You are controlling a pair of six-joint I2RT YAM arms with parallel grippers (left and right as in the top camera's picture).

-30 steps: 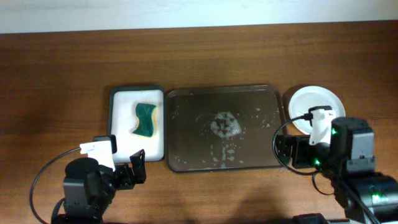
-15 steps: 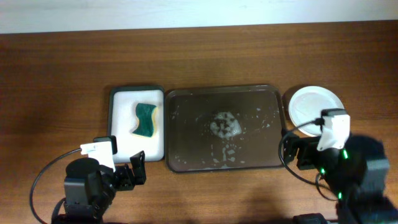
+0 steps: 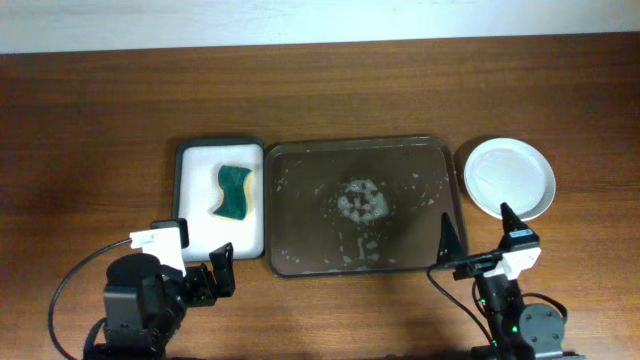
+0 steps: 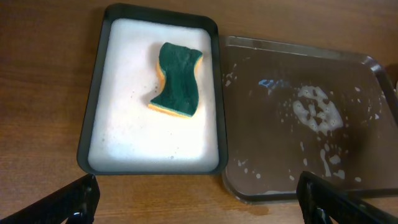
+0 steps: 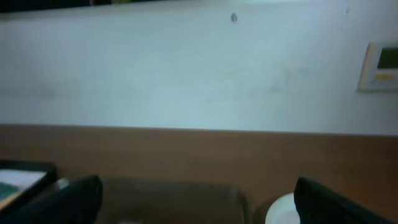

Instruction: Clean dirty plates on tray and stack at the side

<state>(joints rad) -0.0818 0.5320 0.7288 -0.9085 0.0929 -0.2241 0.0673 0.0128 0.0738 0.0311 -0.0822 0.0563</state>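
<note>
The dark brown tray (image 3: 300, 160) lies mid-table, speckled with white droplets and foam, with no plate on it; it also shows in the left wrist view (image 4: 367, 74) and dimly in the right wrist view (image 5: 174, 193). White plates (image 3: 508, 177) sit stacked to the tray's right; how many I cannot tell. A sliver of them shows in the right wrist view (image 5: 281, 210). My left gripper (image 3: 208, 270) is open and empty near the front edge, below the small tray; it also shows in the left wrist view (image 4: 199, 205). My right gripper (image 3: 478, 228) is open and empty, fingers pointing away, near the tray's front right corner.
A smaller dark-rimmed tray with a white inside (image 3: 195, 200) stands left of the brown tray and holds a wavy green sponge (image 3: 234, 191). A white wall (image 5: 186, 62) rises behind the table's far edge.
My right arm has drawn back toward the front edge and levelled its wrist, uncovering the plate stack. The left arm has not moved.
</note>
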